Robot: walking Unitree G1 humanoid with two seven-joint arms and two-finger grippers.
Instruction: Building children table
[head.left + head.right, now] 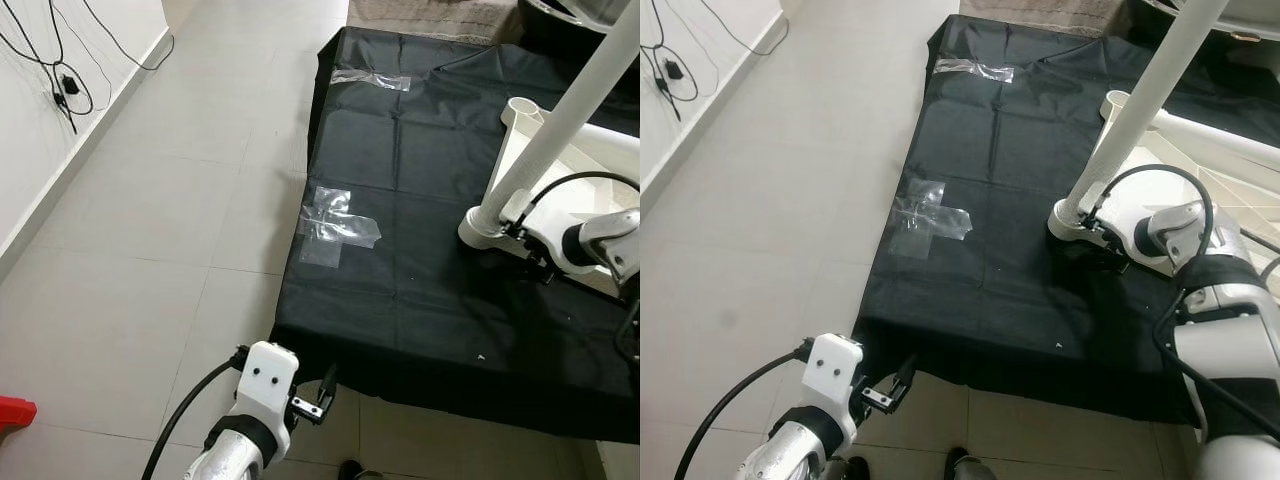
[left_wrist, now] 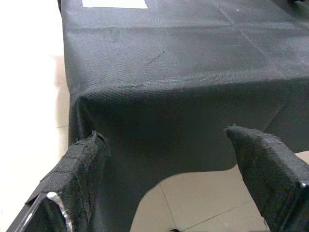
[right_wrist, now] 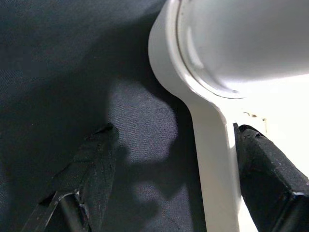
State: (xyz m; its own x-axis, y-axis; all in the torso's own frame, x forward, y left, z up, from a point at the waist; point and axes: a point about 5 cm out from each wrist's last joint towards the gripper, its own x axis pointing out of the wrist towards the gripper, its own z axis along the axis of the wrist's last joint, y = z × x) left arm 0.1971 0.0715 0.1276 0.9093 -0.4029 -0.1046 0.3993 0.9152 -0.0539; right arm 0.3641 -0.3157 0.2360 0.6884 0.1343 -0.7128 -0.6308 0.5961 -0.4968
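- Draped over a raised surface above a grey tiled floor [image 1: 180,200], a black fabric sheet [image 1: 420,250] carries the white plastic parts of the children's table.
- A long white tubular table leg [image 1: 560,120] rises at a slant from a round white socket [image 1: 480,225] that rests on the sheet, with a second open white socket [image 1: 520,108] just behind it.
- The right gripper [image 1: 1102,238] sits low on the sheet at the base of that leg; in the right wrist view its two black fingers [image 3: 91,164] stand wide apart, straddling the white bracket below the socket without clamping it.
- The left gripper [image 1: 318,398] hovers at the near edge of the sheet, its taped fingers [image 2: 77,164] spread wide and holding nothing.
- Two patches of clear tape [image 1: 335,228] fasten the sheet's left edge.
- Black cables [image 1: 60,80] hang against the white wall.
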